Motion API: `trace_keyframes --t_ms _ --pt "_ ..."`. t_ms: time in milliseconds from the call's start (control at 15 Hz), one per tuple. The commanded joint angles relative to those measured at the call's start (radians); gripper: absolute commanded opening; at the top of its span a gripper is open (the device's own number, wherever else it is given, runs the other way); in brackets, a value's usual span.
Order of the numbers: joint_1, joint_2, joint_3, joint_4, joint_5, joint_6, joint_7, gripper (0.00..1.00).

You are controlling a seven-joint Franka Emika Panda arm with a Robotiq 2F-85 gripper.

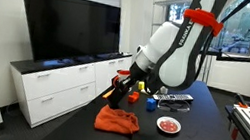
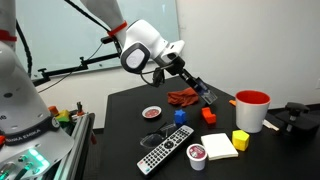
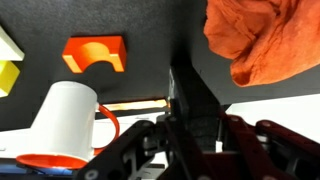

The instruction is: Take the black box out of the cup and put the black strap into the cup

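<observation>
Your end effector [image 3: 191,128] is part-way closed, and what it grips looks like the small black rectangular box [image 3: 190,95]. The box is clear of the small red-and-white cup [image 2: 252,110] and hangs above the black desk [image 2: 125,112], left of centre in an exterior view, just over the crumpled orange cloth [image 2: 183,97]. The cup stands at the right of the other exterior frame. In the wrist view it sits at lower left [image 3: 62,120], with the cloth at upper right [image 3: 265,40].

The step in hand looks like setting the box down. Pick a bare patch of desk away from the cloth and the orange arch-shaped block [image 3: 95,52]. Lower until the box's bottom end rests on the surface, and only then part the jaws, so it neither drops nor tips towards the cup.

The box's long axis runs nearly top to bottom in the wrist view. In an exterior view it slants from upper left to lower right [image 2: 204,92], free end pointing down at the desk. Level it if you want it to lie flat.

I cannot make out the black strap.
</observation>
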Motion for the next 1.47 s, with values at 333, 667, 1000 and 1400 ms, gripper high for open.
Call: trace_keyframes --t_ms 333,667,1000,1400 --pt "0.126 0.043 -0.094 0.013 0.135 0.064 0.008 0.08" --pt "0.162 0.056 -0.127 0.015 0.147 0.059 0.021 0.08" --pt "0.190 0.066 -0.157 0.015 0.146 0.053 0.037 0.08" --pt "0.225 0.076 -0.196 0.015 0.147 0.032 0.041 0.74"
